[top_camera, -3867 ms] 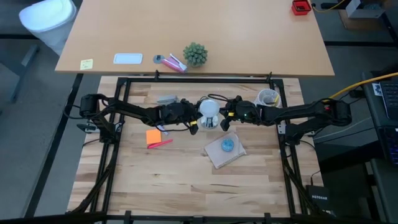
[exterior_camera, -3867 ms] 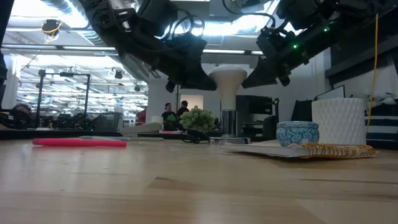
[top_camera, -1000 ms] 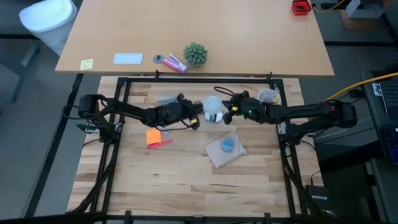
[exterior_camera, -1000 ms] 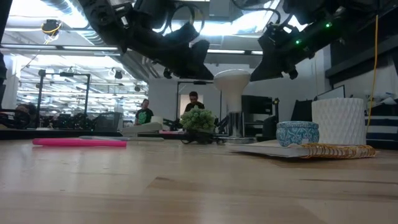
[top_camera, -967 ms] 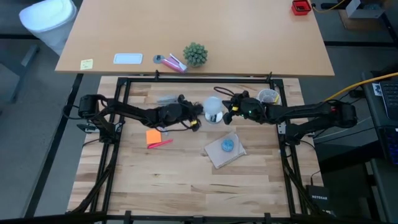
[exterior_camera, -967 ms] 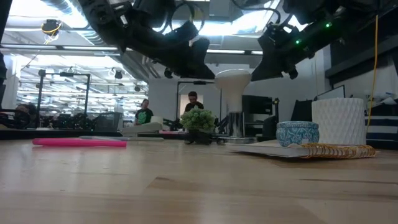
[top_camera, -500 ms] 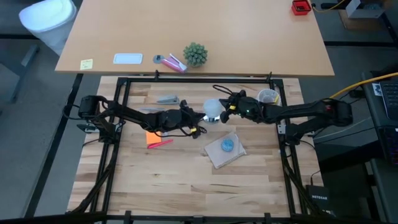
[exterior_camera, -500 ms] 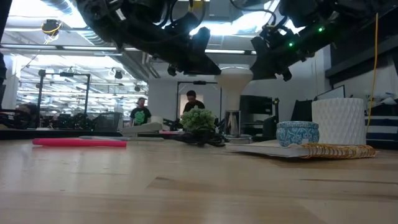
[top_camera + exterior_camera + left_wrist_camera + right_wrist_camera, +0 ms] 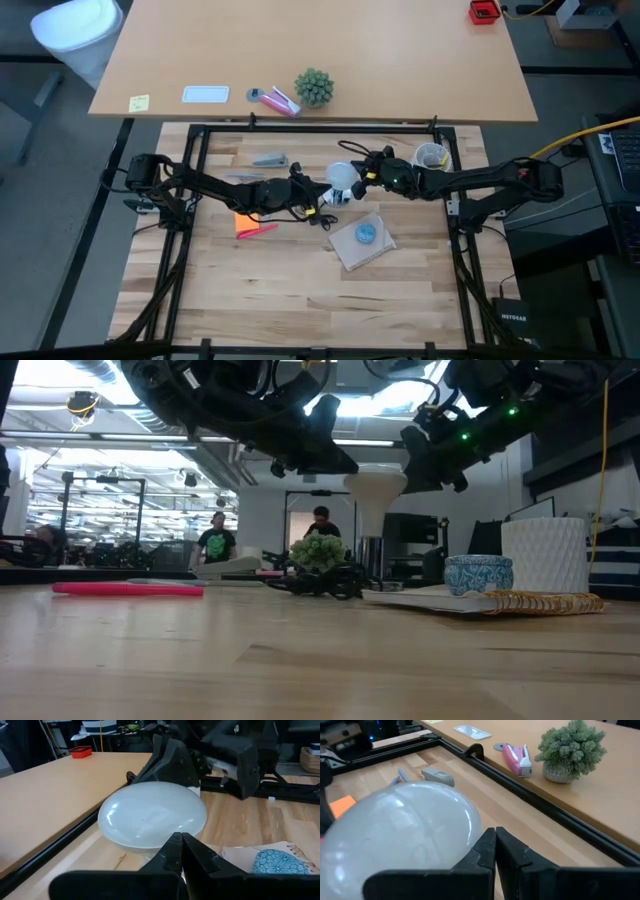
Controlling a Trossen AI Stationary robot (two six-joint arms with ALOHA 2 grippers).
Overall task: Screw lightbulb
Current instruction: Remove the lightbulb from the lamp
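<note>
Lightbulb [image 9: 342, 176] sits between left hand [image 9: 322, 197] and right hand [image 9: 363, 176] (both closed).

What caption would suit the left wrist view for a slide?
Shut left gripper beside the frosted white globe lightbulb, the right gripper on its far side.

Robotics lab or open workshop floor. Wooden bench [image 9: 300, 290] fenced by black metal framing [image 9: 180, 250], yellow cable [image 9: 590, 135] at 3 o'clock. Beyond 12 o'clock: exposed ceiling ducts [image 9: 85, 372], strip lighting, rows of equipment racks [image 9: 105, 520], two people [image 9: 215, 540] standing far back, plain desk [image 9: 310, 55] with small potted plant [image 9: 314, 87].
</note>
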